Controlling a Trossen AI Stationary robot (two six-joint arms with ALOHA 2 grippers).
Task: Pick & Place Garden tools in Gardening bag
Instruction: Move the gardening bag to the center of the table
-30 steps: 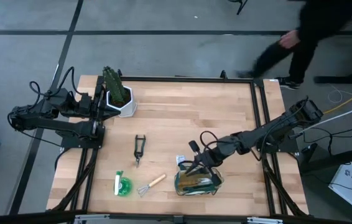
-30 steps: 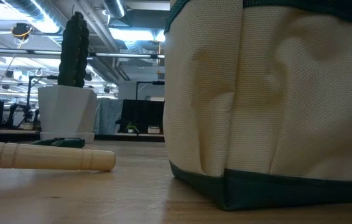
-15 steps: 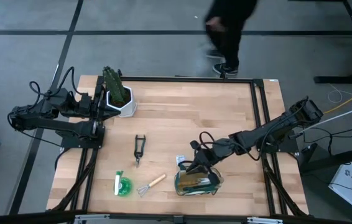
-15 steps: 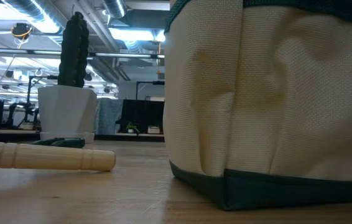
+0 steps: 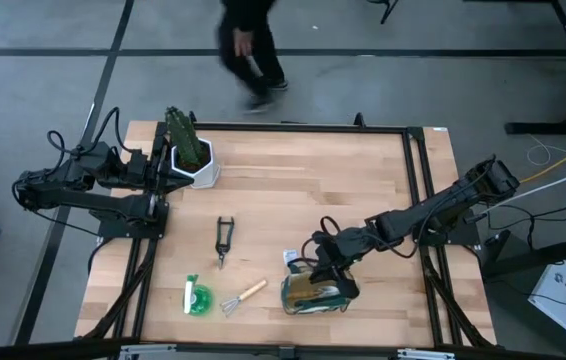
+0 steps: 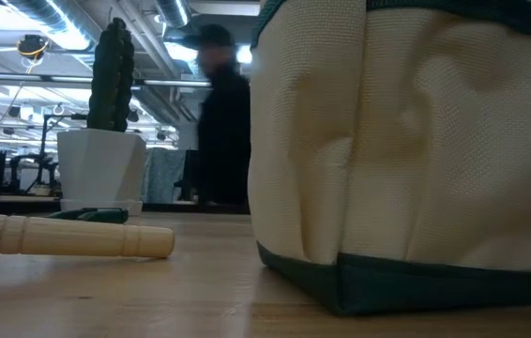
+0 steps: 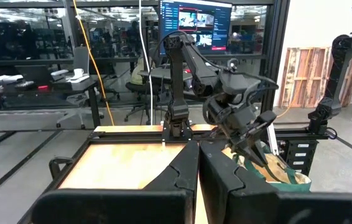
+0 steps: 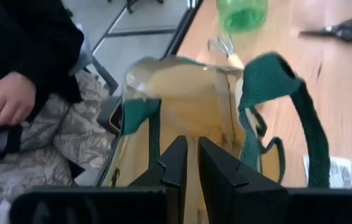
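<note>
The tan gardening bag (image 5: 315, 290) with dark green trim stands near the table's near edge; it fills the right of the low view (image 6: 406, 150). My right gripper (image 5: 313, 268) is shut just over the bag's far rim, looking into its open mouth (image 8: 182, 99) past a green handle (image 8: 275, 93). Black pruning shears (image 5: 223, 240), the wooden-handled mini rake (image 5: 243, 295) and the bright green round item (image 5: 196, 297) lie flat on the table left of the bag. The trowel is out of view. My left gripper (image 5: 166, 165) is shut and waits by the plant pot. My right gripper (image 8: 190, 144) slants down from the table's far right toward the bag's far rim, with nothing showing between its fingers. I cannot tell whether it touches the bag.
A white hexagonal pot with a green plant (image 5: 191, 155) stands at the far left corner. A white tag (image 5: 291, 258) lies by the bag. A person (image 5: 248, 40) walks beyond the far edge. A person's hand (image 8: 5, 99) shows beyond the table's near edge.
My right gripper has gone a little down toward the bag's mouth. The bag and the tools on the table have stayed put. A person has walked from right to left beyond the table's far edge.
</note>
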